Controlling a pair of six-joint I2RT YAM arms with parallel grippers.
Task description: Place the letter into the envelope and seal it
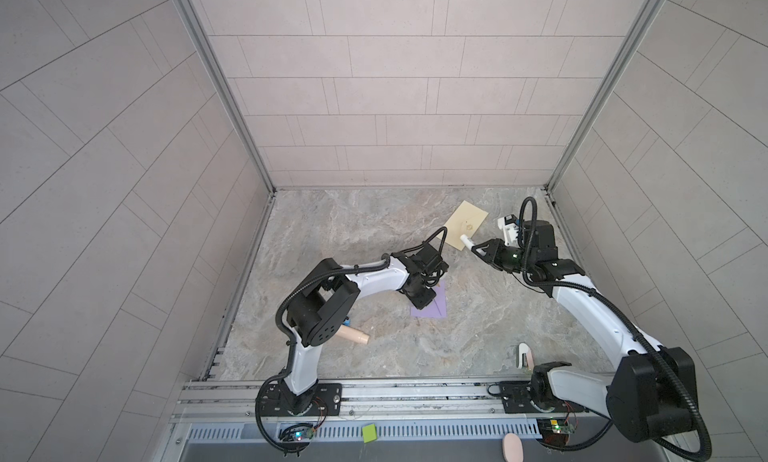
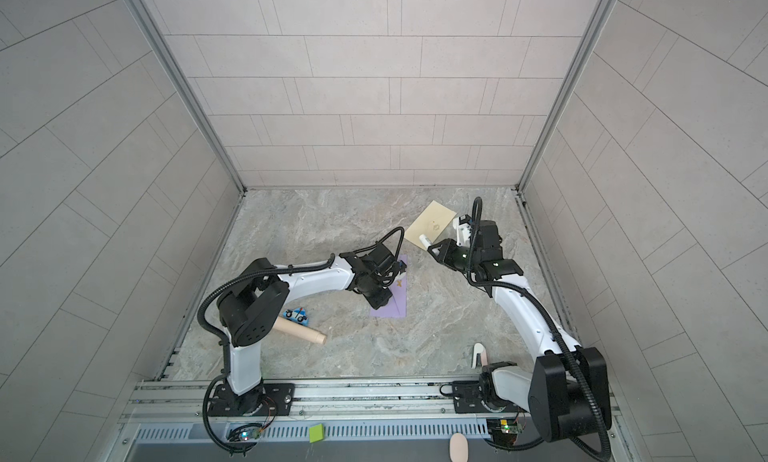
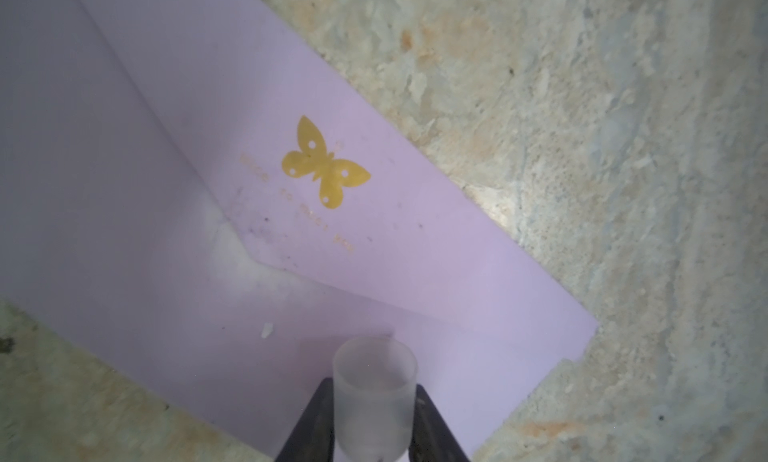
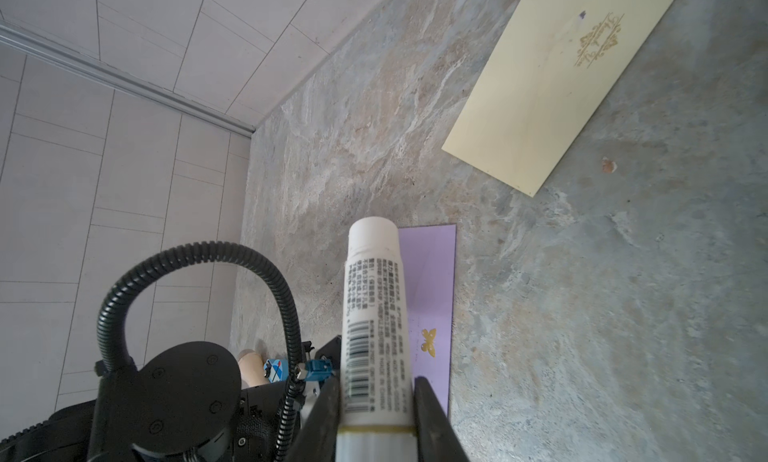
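A lilac envelope (image 2: pixel 397 308) is lying flat mid-scene on the surface (image 1: pixel 353 239), its contents hidden, while a translucent cap (image 3: pixel 374 368) is being clamped over it by the left jaws. A glue stick (image 4: pixel 374 314) is being gripped by the right jaws, near a cream card (image 1: pixel 463 225) lying far right.

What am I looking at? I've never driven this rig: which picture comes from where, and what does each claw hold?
Two white robot arms stand at a marble table. Both top views look down on everything; each wrist view looks along one arm's claw. The left gripper pinches a clear cap over the purple envelope. The right gripper holds the glue stick. The cream letter lies apart, far right, outside the envelope. A wooden peg and toy car lie at the near left.
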